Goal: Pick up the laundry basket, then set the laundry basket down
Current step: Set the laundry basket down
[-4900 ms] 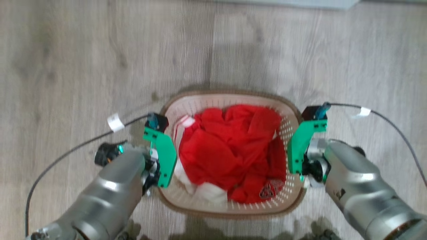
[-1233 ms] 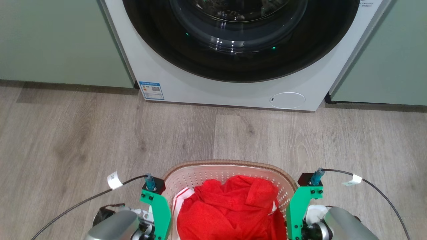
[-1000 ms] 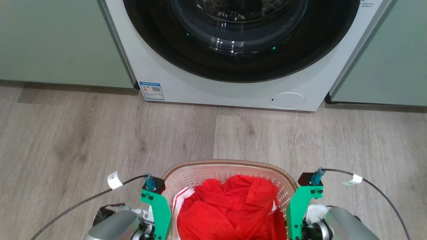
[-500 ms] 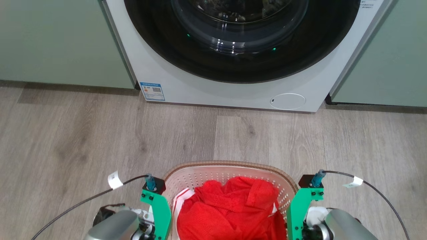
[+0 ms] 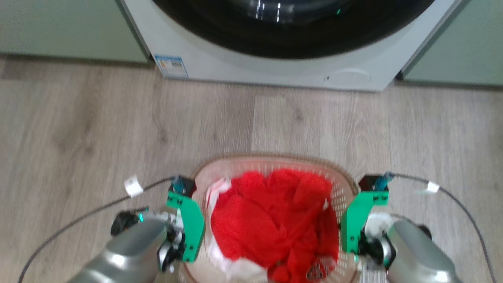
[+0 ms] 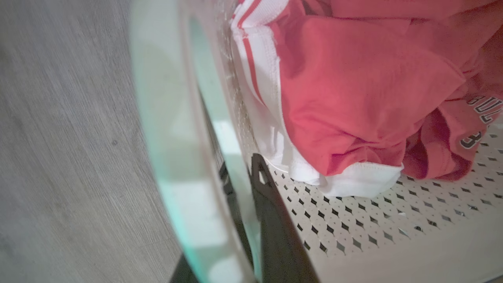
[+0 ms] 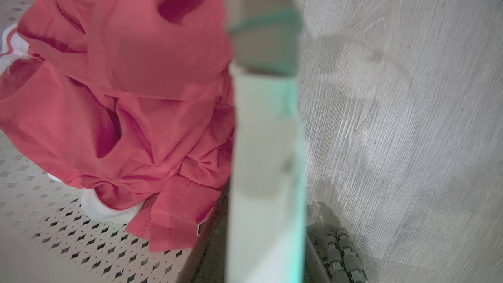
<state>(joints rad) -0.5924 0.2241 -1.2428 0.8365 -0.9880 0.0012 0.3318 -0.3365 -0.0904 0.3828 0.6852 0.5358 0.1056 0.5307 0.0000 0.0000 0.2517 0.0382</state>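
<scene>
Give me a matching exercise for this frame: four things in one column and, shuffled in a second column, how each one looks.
Things
1. laundry basket
2. clothing
3. washing machine
4. floor

Looks
A. grey wood-look planks
B. white front, dark round door
C. cream perforated walls, brown rim
D. red with white trim

Pairs: 1-C, 2-D, 3-B, 4-A

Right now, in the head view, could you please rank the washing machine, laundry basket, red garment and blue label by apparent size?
1. washing machine, though cut off at the top
2. laundry basket, partly cut off below
3. red garment, inside the basket
4. blue label
</scene>
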